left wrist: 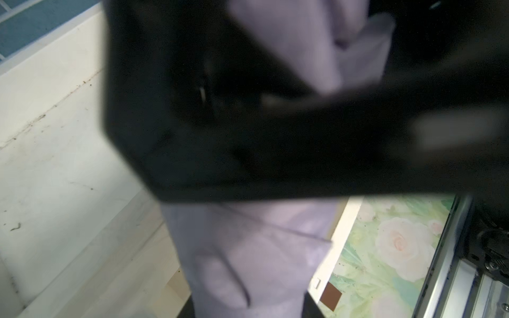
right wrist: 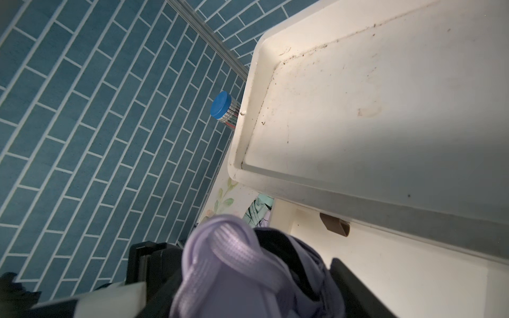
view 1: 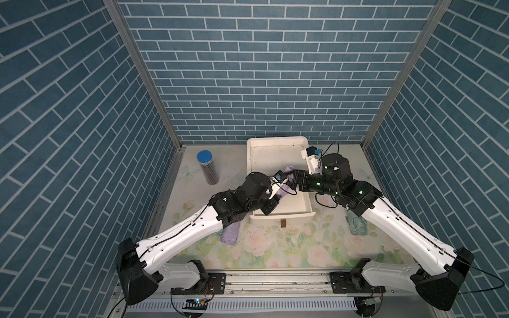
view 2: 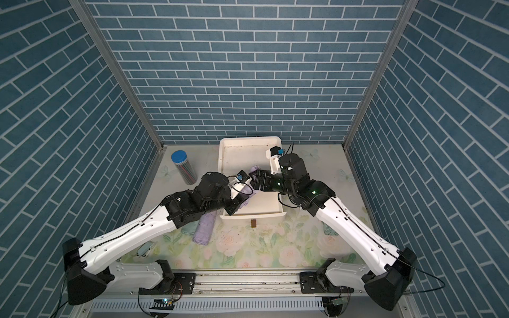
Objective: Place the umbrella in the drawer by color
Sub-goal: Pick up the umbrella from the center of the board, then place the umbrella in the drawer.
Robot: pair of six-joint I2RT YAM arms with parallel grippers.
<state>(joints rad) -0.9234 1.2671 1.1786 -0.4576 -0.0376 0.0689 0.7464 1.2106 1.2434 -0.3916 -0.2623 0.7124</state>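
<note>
Lilac is the colour in play: the lilac umbrella (view 1: 285, 191) hangs over the open white drawer (view 1: 292, 217), towards its left side, lying slantwise with one end pointing at the far cabinet and the other down towards the near-left corner. The left gripper (view 1: 279, 196) is clenched across its folded body, and the left wrist view shows fabric bulging out on either side of the dark finger. From the right comes the right gripper (view 1: 293, 181), right at the umbrella's far, strap-tipped end. In the right wrist view that looped end (right wrist: 234, 261) sits between the two fingers, but whether they are pressing on it or only bracketing it I cannot tell. So this reads as the placing step, umbrella already inside the drawer's outline and not yet laid down. Whether its low end touches the drawer floor is hidden by the arm. The next move should call for lowering it flat along the drawer's length, keeping both ends inside the walls, then letting go and lifting both tools clear without dragging the fabric. More work waits on the flowered table: a second lilac umbrella (view 1: 230, 234) under the left arm, and a green umbrella (view 1: 358, 225) near right.
</note>
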